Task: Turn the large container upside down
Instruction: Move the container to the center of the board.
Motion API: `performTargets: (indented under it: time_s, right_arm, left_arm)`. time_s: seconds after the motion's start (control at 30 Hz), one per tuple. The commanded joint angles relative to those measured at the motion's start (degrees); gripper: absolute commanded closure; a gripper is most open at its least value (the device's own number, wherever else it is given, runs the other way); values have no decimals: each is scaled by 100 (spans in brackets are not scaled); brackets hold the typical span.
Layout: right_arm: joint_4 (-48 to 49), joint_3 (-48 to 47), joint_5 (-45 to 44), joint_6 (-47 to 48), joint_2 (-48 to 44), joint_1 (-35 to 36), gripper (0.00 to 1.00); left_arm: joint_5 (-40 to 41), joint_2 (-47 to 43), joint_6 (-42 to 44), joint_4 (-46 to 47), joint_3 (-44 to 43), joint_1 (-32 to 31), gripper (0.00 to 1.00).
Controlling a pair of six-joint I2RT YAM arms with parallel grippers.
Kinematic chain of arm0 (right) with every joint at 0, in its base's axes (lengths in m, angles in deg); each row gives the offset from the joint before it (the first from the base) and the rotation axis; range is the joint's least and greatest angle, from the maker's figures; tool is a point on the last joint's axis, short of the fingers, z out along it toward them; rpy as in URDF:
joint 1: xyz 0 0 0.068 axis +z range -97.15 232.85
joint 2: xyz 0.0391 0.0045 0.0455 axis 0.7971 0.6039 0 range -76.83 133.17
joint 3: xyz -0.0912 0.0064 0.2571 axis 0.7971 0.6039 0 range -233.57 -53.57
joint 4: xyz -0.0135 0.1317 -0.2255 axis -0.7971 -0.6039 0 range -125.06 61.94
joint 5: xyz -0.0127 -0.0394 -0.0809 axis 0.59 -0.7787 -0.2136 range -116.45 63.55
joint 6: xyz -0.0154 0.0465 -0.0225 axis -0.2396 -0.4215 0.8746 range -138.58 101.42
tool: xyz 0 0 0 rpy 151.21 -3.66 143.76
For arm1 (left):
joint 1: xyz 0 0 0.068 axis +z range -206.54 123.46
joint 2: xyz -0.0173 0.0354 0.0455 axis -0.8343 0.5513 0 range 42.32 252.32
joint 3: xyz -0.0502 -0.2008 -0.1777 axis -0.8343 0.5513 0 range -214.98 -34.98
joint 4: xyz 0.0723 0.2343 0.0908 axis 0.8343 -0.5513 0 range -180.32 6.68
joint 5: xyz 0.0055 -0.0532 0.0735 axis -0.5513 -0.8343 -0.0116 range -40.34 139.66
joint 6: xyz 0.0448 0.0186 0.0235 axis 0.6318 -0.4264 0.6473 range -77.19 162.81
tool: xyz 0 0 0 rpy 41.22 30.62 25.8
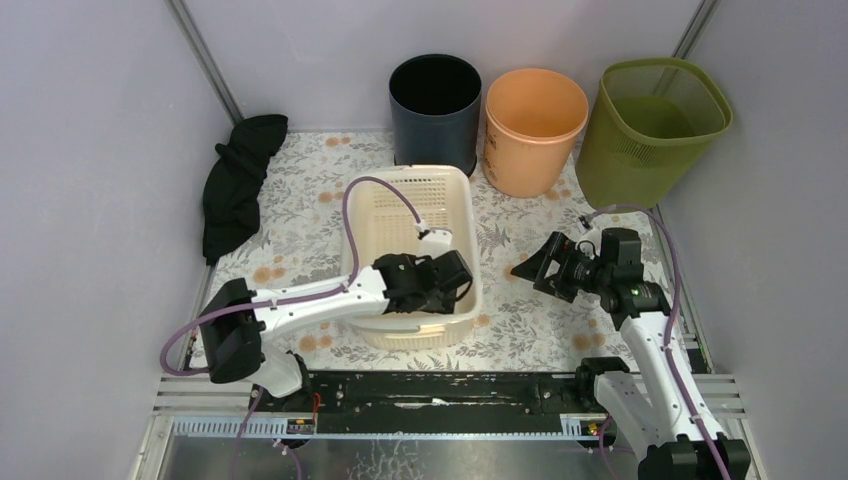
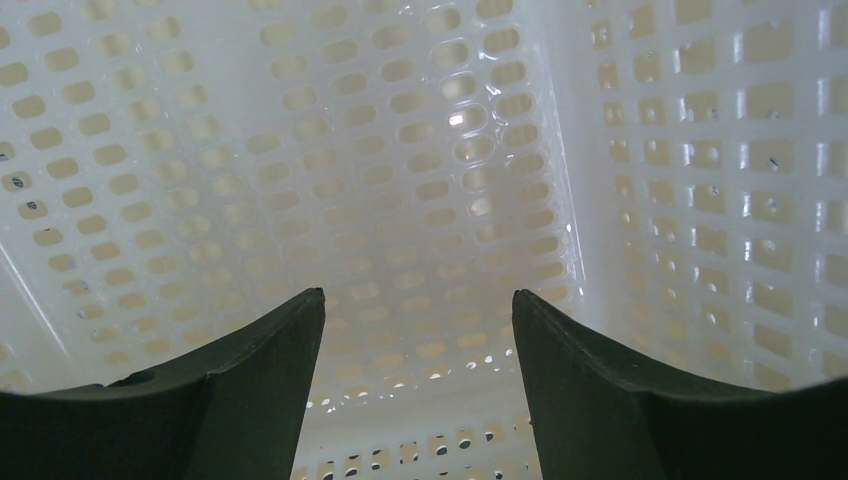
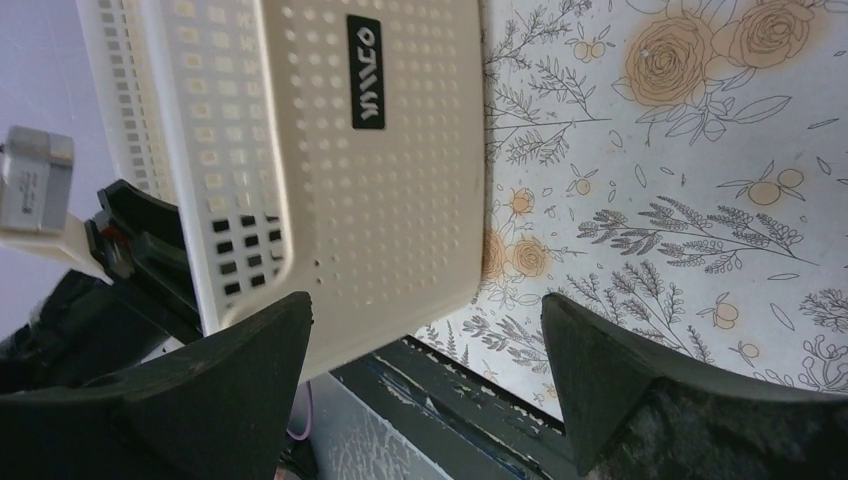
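Left pincer (image 2: 418, 300): open, empty, in the 5 o'clock corner of the basket (image 1: 385, 230).
Right pincer (image 1: 527, 265): open, empty, at its 3 o'clock, apart.
Basket place: upright, mouth up, middle of the desk (image 1: 520, 320).
Far edge: black bin (image 1: 435, 100), orange bin (image 1: 535, 125), green bin (image 1: 650, 130), 12 to 2 o'clock.

Black label (image 3: 366, 72) on the cream basket's (image 3: 400, 220) outer wall: short white lettering, turned sideways, not surely legible.

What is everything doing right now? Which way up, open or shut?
White basket, right way up, open side up, not flipped yet.
Left gripper, open, down inside the basket.
Right gripper, open, holding nothing, beside the basket.
Black bin, upright.
Orange bin, upright.
Green bin, upright.
Black cloth, crumpled by the left wall.
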State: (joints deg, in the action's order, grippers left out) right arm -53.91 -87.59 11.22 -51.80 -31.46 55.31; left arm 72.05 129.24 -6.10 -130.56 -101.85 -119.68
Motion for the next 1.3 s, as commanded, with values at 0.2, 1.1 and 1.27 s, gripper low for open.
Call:
performTargets:
  time_s: [0.2, 1.1, 1.27]
  right_arm:
    - [-411, -518, -233, 330, -73, -22, 8]
    - [-736, -518, -251, 375, -432, -17, 5]
    - [-849, -527, -292, 440, -503, -17, 6]
  left_arm:
    - [-102, 20, -255, -638, -850, -459, 5]
    - [-687, 933, 364, -637, -3517, 444, 10]
    - [-731, 1427, 361, -721, -3921, 471, 34]
